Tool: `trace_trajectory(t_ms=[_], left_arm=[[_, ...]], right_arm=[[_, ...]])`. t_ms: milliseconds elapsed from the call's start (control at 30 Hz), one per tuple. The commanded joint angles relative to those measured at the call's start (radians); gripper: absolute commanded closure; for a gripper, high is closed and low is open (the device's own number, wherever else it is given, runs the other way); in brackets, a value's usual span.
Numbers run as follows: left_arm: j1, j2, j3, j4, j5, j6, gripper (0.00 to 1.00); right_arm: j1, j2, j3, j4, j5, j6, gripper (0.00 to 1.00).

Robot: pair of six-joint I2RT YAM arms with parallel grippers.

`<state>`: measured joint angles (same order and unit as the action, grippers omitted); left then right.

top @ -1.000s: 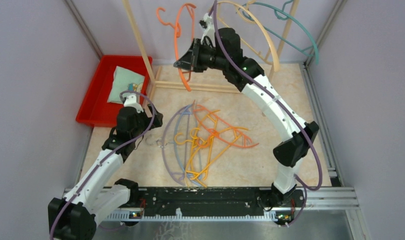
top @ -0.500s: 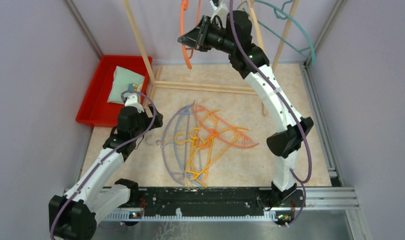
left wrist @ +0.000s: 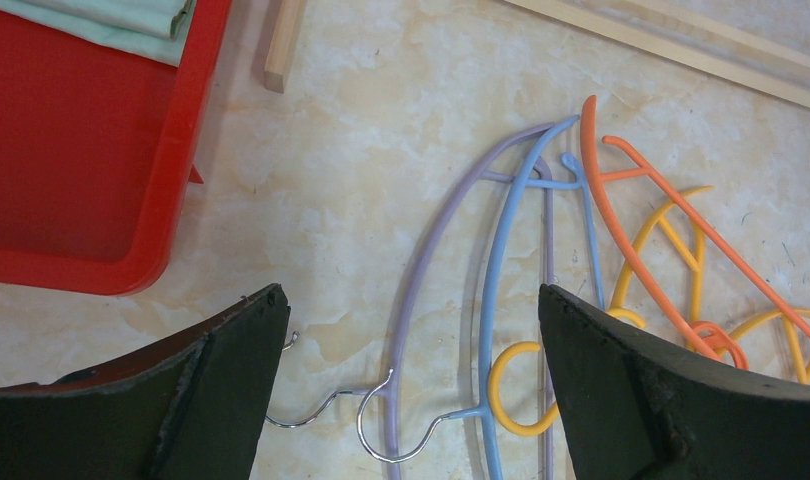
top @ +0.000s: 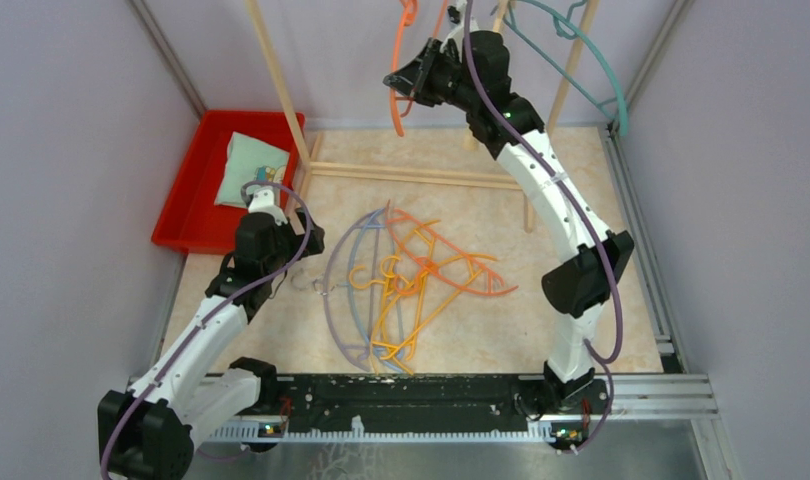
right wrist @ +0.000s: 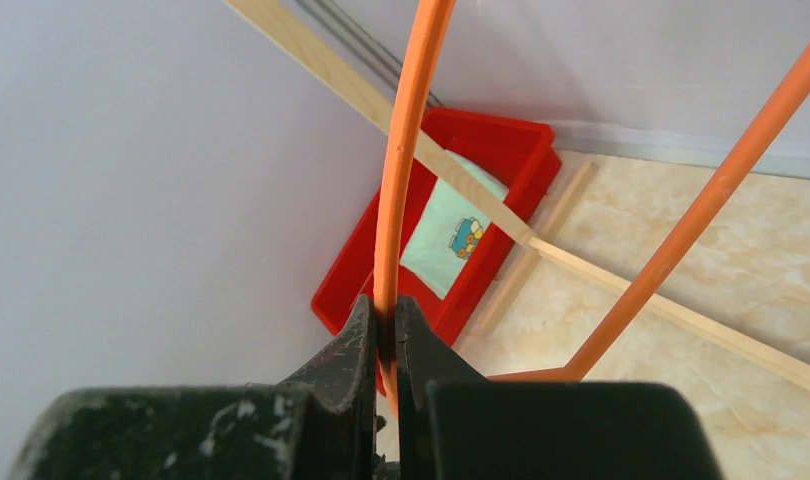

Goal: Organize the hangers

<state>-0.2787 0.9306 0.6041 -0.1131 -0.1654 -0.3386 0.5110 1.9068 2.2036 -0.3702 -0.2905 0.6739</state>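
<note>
Several hangers lie tangled on the table: lavender (top: 331, 290), light blue (top: 358, 262), orange (top: 451, 255) and yellow (top: 399, 318). A teal hanger (top: 601, 85) hangs at the top right of the rack. My right gripper (right wrist: 386, 305) is raised high and shut on another orange hanger (right wrist: 401, 150), also seen in the top view (top: 397, 95). My left gripper (left wrist: 411, 295) is open above the table. Between its fingers lie the lavender hanger (left wrist: 421, 260), the light blue hanger (left wrist: 496, 260) and their metal hooks (left wrist: 381, 440). It touches neither.
A red tray (top: 186, 200) holding a pale green cloth (top: 249, 170) sits at the back left. The pale wooden rack frame (top: 279, 90) stands at the back, its base bar (top: 411, 175) on the table. Walls close in both sides.
</note>
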Motion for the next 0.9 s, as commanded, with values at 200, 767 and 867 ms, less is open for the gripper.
trace_trajectory(t_ms=[200,767,867], left_arm=[[0.007,-0.003,0.007,-0.005,-0.004,0.004,0.0],[0.007,0.019,0.003,0.003,0.017,-0.003,0.0],[0.008,0.026,0.004,0.005,0.02,-0.006,0.0]], right_arm=[[-0.108,-0.305,-0.324,0.163,0.096,0.064,1.0],[-0.15,-0.465,-0.386,0.055,0.087,-0.017,0.46],[-0.139,-0.512,-0.373,0.004,0.113,-0.051,0.42]])
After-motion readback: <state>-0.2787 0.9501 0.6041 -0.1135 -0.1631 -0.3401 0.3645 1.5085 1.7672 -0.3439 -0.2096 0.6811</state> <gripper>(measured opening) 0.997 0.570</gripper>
